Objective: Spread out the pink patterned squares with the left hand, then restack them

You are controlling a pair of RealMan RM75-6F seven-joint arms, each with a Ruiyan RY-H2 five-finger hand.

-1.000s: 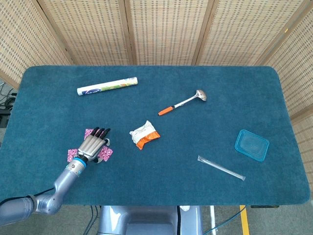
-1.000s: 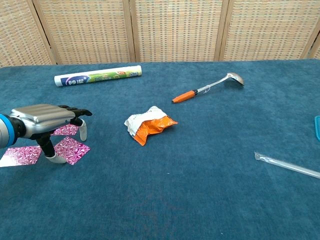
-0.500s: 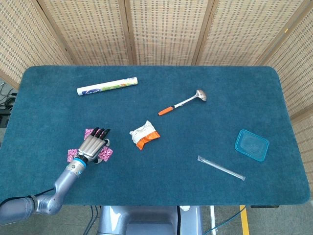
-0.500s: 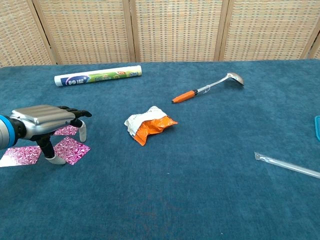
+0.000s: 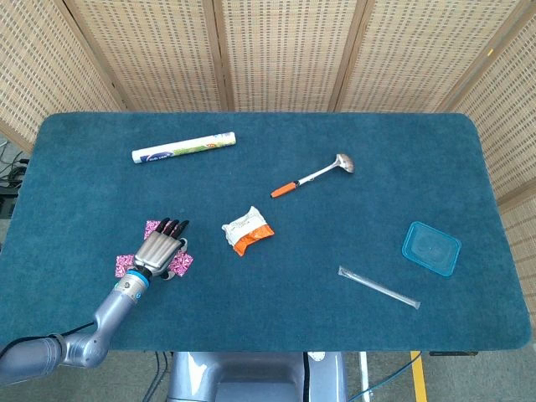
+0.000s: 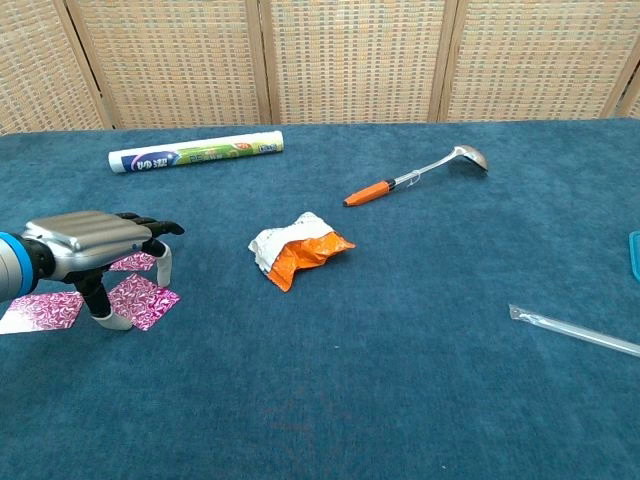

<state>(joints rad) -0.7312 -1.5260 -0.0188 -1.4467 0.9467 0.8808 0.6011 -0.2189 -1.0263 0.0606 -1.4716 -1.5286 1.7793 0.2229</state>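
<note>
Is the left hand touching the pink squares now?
Touching. In the chest view the thumb of the left hand comes down onto one of the pink squares, with no gap visible.

We can make out printing on the white roll lying on the surface well beyond the left robot hand, toward the far edge. Near its left end, in the chest view, we see two or three dark blue characters on the white wrapper, too small and blurred for us to read. The green stretch further along the roll carries small coloured marks that we cannot read either. In the head view the roll's lettering is only a smudge.
</note>
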